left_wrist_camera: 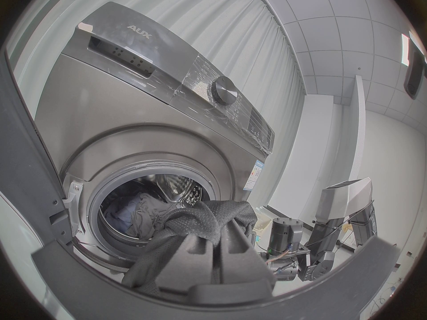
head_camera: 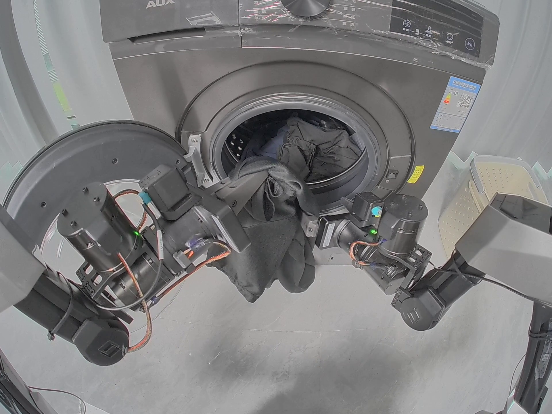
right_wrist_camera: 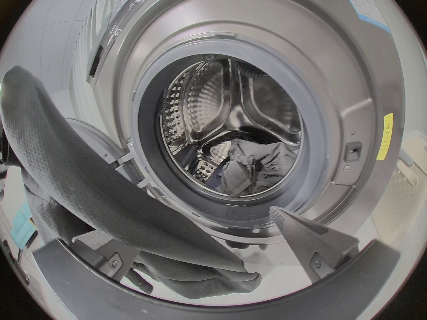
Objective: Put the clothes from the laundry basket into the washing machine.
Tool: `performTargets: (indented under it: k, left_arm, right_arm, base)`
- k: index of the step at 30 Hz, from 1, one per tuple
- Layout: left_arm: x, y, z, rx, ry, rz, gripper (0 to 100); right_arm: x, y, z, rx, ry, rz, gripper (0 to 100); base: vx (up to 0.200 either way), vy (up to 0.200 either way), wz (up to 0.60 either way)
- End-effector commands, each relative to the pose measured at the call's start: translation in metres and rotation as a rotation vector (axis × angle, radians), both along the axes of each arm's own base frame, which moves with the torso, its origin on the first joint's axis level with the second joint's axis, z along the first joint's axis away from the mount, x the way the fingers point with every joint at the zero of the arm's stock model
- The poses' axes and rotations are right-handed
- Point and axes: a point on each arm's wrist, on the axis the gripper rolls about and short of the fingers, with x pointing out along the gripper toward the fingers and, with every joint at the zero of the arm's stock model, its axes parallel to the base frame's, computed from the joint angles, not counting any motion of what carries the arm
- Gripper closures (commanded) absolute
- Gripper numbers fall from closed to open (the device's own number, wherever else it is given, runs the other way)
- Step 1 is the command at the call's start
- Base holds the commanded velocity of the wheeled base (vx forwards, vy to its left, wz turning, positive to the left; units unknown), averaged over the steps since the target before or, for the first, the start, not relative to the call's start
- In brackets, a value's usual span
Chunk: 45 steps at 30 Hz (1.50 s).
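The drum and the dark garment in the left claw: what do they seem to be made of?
The drum looks like polished steel: shiny, reflective, with punched holes. The dark garment in the left claw seems a matte knitted mesh: fine dimples, limp folds.

Floor (head_camera: 276, 340): pale grey, smooth, semi-gloss, faint mottling.
Curtain (left_wrist_camera: 249, 54): pale, pleated, runs along rear of work area, reaches ceiling.
Ceiling (left_wrist_camera: 351, 27): white square tiles in a grid.
Light fixture (left_wrist_camera: 405, 50): lit, set in ceiling.
Wall panel (left_wrist_camera: 358, 125): white, upright, narrow, near curtain end.
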Motion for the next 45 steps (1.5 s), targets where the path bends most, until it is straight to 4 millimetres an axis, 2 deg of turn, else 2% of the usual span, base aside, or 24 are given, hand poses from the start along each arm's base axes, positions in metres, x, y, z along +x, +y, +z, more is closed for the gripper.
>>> performTargets:
  k: [1, 8, 14, 15, 20, 25, 30, 33, 39, 45]
  left_arm:
    - [0.001, 0.000, 0.000, 0.000, 0.001, 0.001, 100]
    - [0.002, 0.001, 0.001, -0.003, -0.003, 0.007, 100]
    - [0.003, 0.001, 0.002, -0.005, -0.007, 0.009, 100]
    - [0.003, 0.001, 0.001, -0.004, -0.005, 0.009, 100]
    - [0.003, 0.001, 0.001, -0.003, -0.003, 0.009, 100]
    - [0.002, 0.002, -0.002, 0.002, 0.005, 0.010, 100]
    - [0.003, 0.002, -0.003, 0.003, 0.010, 0.014, 100]
    - [0.004, 0.002, -0.005, 0.006, 0.016, 0.014, 100]
    - [0.003, 0.001, -0.007, 0.010, 0.022, 0.011, 100]
    - [0.003, 0.001, -0.007, 0.011, 0.024, 0.009, 100]
  right_arm:
    - [-0.007, 0.011, -0.002, -0.004, 0.002, 0.045, 0]
    - [-0.012, 0.029, -0.020, -0.023, 0.002, 0.130, 0]
    - [-0.010, 0.032, -0.018, -0.005, -0.020, 0.139, 0]
    - [-0.010, 0.033, -0.016, 0.001, -0.028, 0.140, 100]
    - [-0.012, 0.030, -0.011, 0.009, -0.040, 0.139, 100]
    - [-0.020, 0.019, 0.006, 0.028, -0.069, 0.131, 100]
    - [-0.035, -0.002, 0.034, 0.046, -0.098, 0.109, 100]
    - [-0.052, -0.018, 0.045, 0.039, -0.093, 0.102, 100]
    - [-0.079, -0.038, 0.057, 0.046, -0.096, 0.104, 100]
    - [-0.082, -0.046, 0.063, 0.064, -0.118, 0.092, 100]
  base:
    - [0.000, 0.000, 0.00]
    - [0.000, 0.000, 0.00]
    - [0.000, 0.000, 0.00]
    - [0.000, 0.000, 0.00]
    - [0.000, 0.000, 0.00]
    - [0.000, 0.000, 0.00]
    - [0.000, 0.000, 0.00]
    - [0.000, 0.000, 0.00]
    - [0.000, 0.000, 0.00]
    - [0.000, 0.000, 0.00]
